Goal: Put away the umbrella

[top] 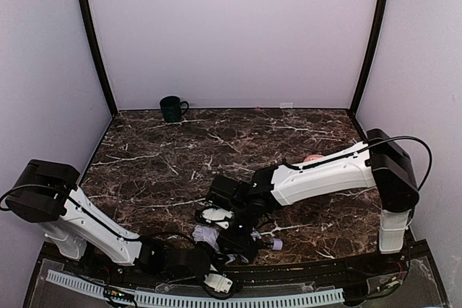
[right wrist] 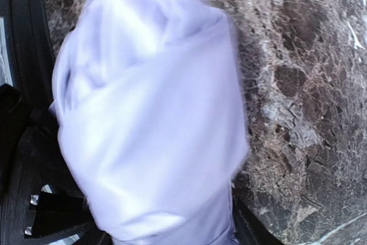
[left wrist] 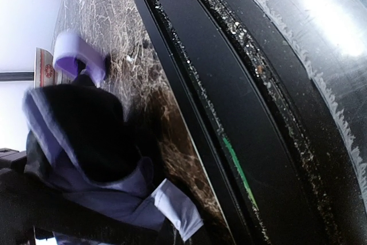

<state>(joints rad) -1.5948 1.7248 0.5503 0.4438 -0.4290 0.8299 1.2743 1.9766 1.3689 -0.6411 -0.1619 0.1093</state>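
Note:
The umbrella (top: 216, 237) lies folded at the near edge of the marble table (top: 166, 164), with pale lavender fabric on the left and its small lavender handle (top: 276, 243) on the right. My right gripper (top: 237, 223) reaches down onto its middle. In the right wrist view the lavender fabric (right wrist: 149, 113) fills the frame down to the jaws and hides the fingers. My left gripper (top: 220, 254) is beside it at the table edge. The left wrist view shows the black lining (left wrist: 86, 136), a fabric strap (left wrist: 178, 213) and the handle (left wrist: 77, 55); its fingers do not show.
A dark green mug (top: 172, 108) stands at the back left. A red-patterned bowl (top: 312, 158) is partly hidden behind the right arm, and it also shows in the left wrist view (left wrist: 45, 68). A black rail (left wrist: 229, 113) runs along the table's near edge.

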